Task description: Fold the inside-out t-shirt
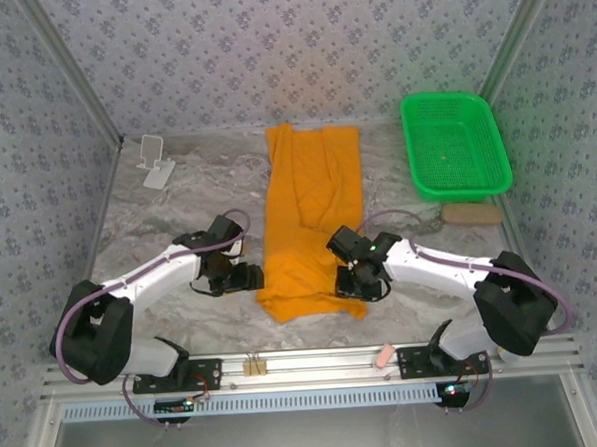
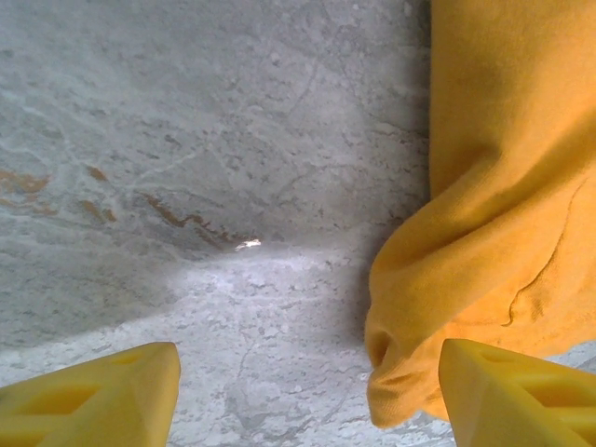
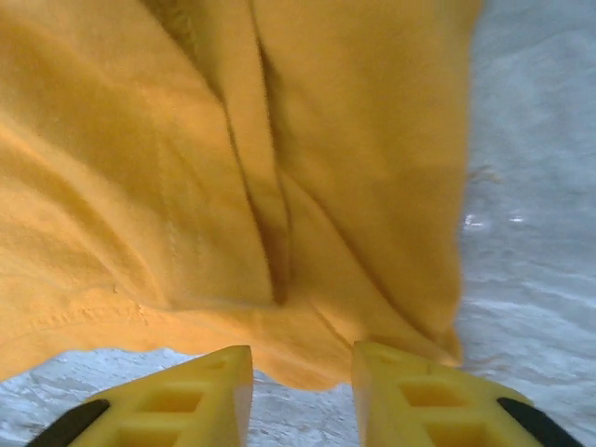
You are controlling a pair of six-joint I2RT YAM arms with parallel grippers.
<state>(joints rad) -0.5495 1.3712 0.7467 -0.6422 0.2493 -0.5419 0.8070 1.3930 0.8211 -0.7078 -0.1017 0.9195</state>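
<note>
Right wrist: aligning my barely parted, empty right gripper [image 3: 300, 358] with the t-shirt [image 3: 233, 186] hem; left gripper [image 2: 307, 358] gaping empty, wanting the opposite corner.

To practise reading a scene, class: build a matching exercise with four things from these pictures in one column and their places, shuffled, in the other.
Things:
1. t-shirt
2. green basket
3. white stand
4. left gripper

Places:
a. far right corner
b. far left side
c. centre, stretched front to back
d. open, beside the shirt's near left edge

Pairs: 1-c, 2-a, 3-b, 4-d.
</note>
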